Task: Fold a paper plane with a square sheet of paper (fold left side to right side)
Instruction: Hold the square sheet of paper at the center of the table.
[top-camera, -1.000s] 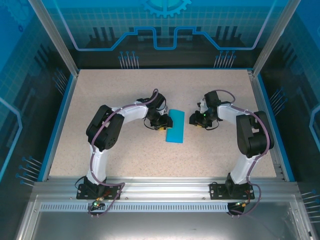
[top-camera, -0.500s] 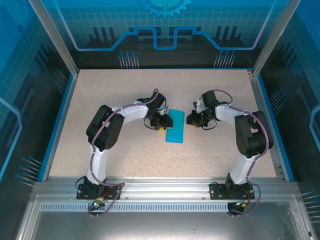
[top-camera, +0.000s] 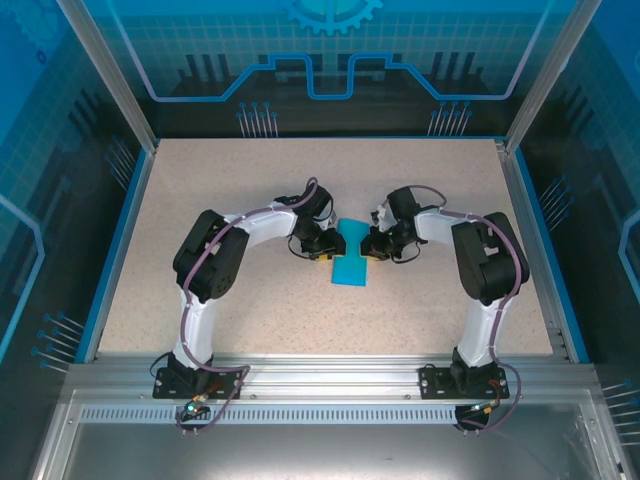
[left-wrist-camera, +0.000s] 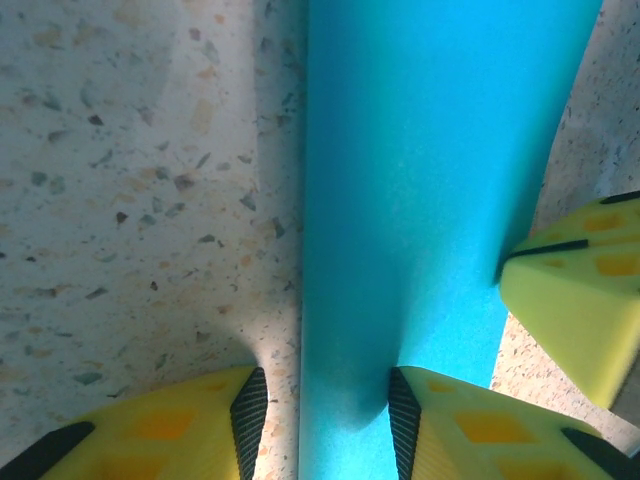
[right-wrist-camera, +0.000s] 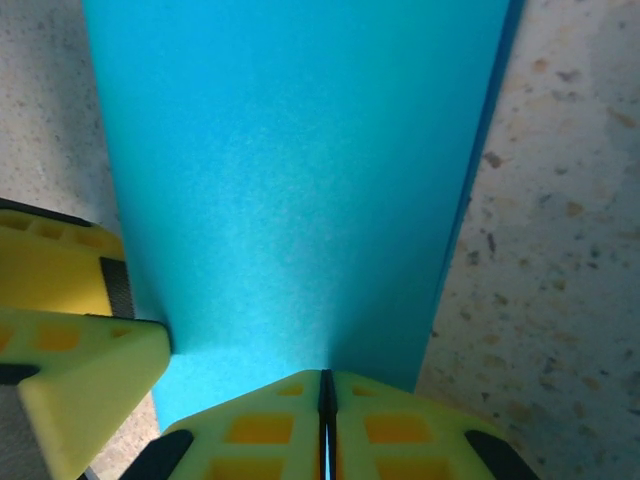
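Folded blue paper (top-camera: 350, 264) is lying mid-table (top-camera: 250, 180), between both arms. Right gripper (top-camera: 373, 245), clear of the sheet a second ago, is now touching its right edge with fingers pressed together; whether paper is being pinched cannot be told. Left gripper (top-camera: 327, 247) is remaining at the left edge, jaws partly apart, straddling the sheet.

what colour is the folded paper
The paper is plain bright blue with no pattern. It shows best in the right wrist view.
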